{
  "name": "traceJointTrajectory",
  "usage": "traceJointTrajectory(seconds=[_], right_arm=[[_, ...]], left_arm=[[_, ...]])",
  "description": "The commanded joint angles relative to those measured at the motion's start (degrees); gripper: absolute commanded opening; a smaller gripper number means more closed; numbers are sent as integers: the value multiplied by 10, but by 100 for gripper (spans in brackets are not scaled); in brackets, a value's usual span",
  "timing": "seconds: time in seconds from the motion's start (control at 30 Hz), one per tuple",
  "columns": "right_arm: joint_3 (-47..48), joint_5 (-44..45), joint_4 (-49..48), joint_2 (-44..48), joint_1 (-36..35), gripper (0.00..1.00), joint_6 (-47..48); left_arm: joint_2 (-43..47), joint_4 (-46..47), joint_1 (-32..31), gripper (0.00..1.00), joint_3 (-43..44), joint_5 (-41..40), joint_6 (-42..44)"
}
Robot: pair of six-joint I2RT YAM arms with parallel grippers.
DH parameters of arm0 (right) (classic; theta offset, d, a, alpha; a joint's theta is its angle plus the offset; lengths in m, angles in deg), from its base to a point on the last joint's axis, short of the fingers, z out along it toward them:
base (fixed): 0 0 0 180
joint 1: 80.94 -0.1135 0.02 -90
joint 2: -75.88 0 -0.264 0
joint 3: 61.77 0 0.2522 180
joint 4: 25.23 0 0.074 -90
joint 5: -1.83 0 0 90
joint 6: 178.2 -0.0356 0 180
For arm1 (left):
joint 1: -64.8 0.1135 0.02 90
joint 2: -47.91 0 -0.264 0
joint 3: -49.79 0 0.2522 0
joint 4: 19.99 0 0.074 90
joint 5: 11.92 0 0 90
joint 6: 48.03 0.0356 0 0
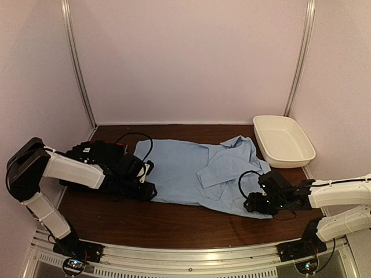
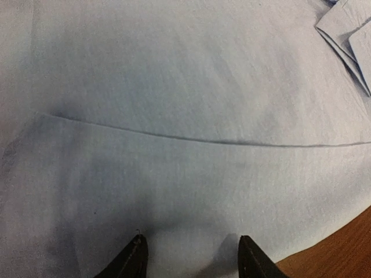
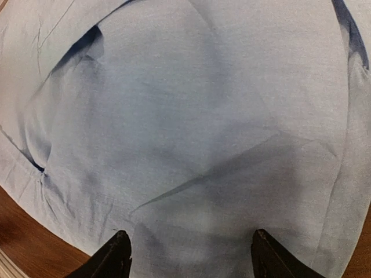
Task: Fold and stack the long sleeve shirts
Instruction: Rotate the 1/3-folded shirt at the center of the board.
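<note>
The light blue collared shirt (image 1: 179, 171) lies spread flat across the middle of the brown table, with a sleeve folded in over its right half. A black shirt (image 1: 95, 153) with a white label lies bunched at the far left, partly hidden under my left arm. My left gripper (image 1: 152, 191) is low over the blue shirt's left edge. In the left wrist view it (image 2: 191, 249) stands open over the blue cloth (image 2: 185, 116). My right gripper (image 1: 250, 204) sits at the shirt's lower right corner. It (image 3: 190, 246) is open too, only cloth (image 3: 185, 116) beneath it.
A white rectangular tub (image 1: 284, 142) stands at the back right, next to the shirt's collar end. Bare brown table (image 1: 174, 223) runs along the front between the arm bases. Pale walls and metal posts close in the back and sides.
</note>
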Motion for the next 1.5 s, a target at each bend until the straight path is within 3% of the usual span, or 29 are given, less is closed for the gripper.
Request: traceJointTrajectory(seconds=[0.0,0.4,0.7,0.9,1.2,1.47], right_arm=[[7,45,66,3,8,73,-20],[91,135,227,-29,10,74,-17],[126,105,201,-1,9,73,35],[169,127,183,-41,9,73,67],[261,97,99,-195,-23,73,101],[289,87,92,-290,-51,57,100]], left_arm=[[23,-36,2,54,-59,-19,-30],[97,-58,-64,53,-131,-38,-67],[114,-117,-197,53,-105,-68,-110],[176,-157,-200,55,-102,-100,-117],[152,-114,-196,73,-22,-133,-67],[120,-114,-182,74,16,-135,-35]])
